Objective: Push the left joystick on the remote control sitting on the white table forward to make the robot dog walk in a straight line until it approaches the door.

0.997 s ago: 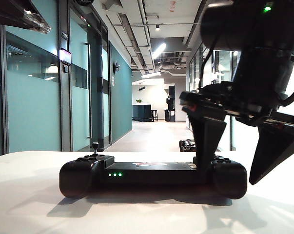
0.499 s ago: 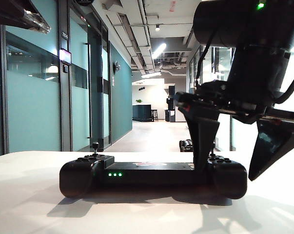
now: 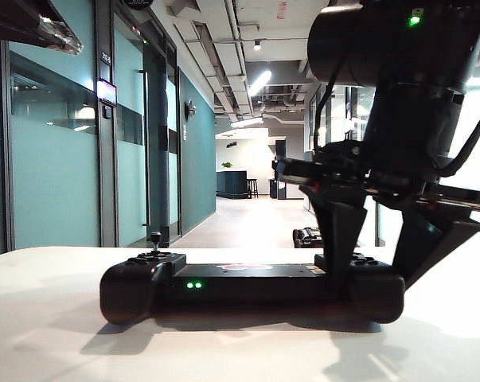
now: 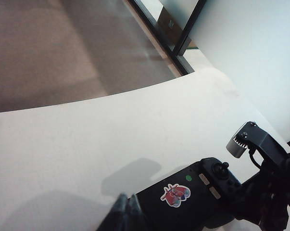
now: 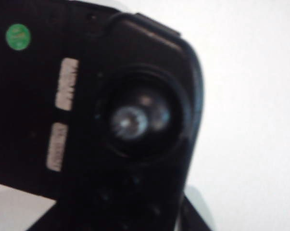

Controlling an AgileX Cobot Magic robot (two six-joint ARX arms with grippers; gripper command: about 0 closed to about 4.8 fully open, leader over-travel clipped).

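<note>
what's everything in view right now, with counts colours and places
remote control: one, black, flat on the table, green lights on its front
left joystick: one, black, upright on the remote's left end, untouched
white table: one, white, under the remote
robot dog: one, dark, on the corridor floor behind the remote
door: one, dark-framed glass, left wall of the corridor
right tool: one, black, fingers either side of the remote's right end
left tool: one, black, high above the table, shut or open unclear

The remote control (image 5: 96, 120) fills the close, blurred view, over the white table (image 5: 250, 96).
</note>
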